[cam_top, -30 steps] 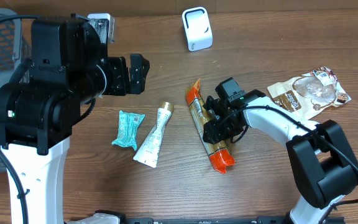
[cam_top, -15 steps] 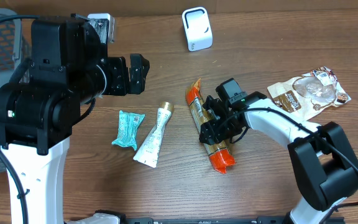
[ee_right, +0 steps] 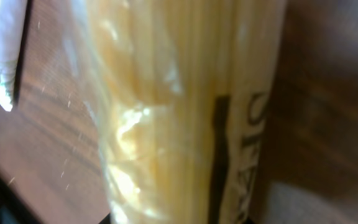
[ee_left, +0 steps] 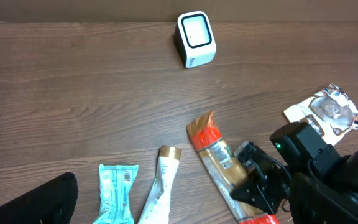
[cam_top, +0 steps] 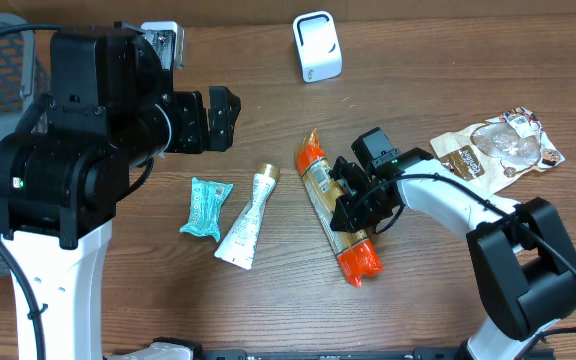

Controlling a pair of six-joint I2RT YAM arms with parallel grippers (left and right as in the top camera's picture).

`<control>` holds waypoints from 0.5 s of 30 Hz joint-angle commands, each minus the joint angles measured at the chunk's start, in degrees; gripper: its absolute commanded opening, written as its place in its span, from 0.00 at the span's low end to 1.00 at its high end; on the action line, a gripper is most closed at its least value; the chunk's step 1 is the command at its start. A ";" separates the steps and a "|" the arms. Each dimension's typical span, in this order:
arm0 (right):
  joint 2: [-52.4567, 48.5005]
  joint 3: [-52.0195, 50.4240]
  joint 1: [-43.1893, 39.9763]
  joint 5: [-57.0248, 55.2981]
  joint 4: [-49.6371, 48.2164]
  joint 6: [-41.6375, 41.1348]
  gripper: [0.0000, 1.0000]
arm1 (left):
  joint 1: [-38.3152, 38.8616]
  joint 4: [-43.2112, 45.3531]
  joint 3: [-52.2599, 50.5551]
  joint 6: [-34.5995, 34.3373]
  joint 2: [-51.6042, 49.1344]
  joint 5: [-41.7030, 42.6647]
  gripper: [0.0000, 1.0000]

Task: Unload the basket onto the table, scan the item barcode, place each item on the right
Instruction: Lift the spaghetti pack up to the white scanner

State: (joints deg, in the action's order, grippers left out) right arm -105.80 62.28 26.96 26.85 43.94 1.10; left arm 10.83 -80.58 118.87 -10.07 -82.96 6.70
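The work surface was a brown wood-grain table (cam_top: 418,300); no more of the room was visible. A white scanner (cam_top: 316,46) stood at the far edge. The pasta packet (cam_top: 312,168), long and clear with orange ends, lay flat at centre, right of a white tube (cam_top: 248,218). The right gripper (cam_top: 353,205) rested on the packet's near half; its jaws were nearly closed on the packet. The left gripper (cam_top: 220,118) hung spread wide, empty, above the table's left.

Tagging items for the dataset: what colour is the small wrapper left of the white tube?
The wrapper is teal, and it shows clearest in the overhead view.
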 commanded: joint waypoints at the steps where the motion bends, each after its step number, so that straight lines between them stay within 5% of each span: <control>1: -0.92 5.22 -1.60 7.80 4.24 0.20 0.04 | 0.07 0.22 0.37 1.27 -0.20 0.39 0.99; 15: 10.73 23.28 -5.99 26.86 16.68 5.42 0.04 | 0.07 0.20 0.37 1.27 -0.20 0.37 1.00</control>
State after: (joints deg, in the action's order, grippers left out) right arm -102.48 82.19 20.82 43.46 60.88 3.62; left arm 10.83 -80.58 118.87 -10.07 -82.96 6.70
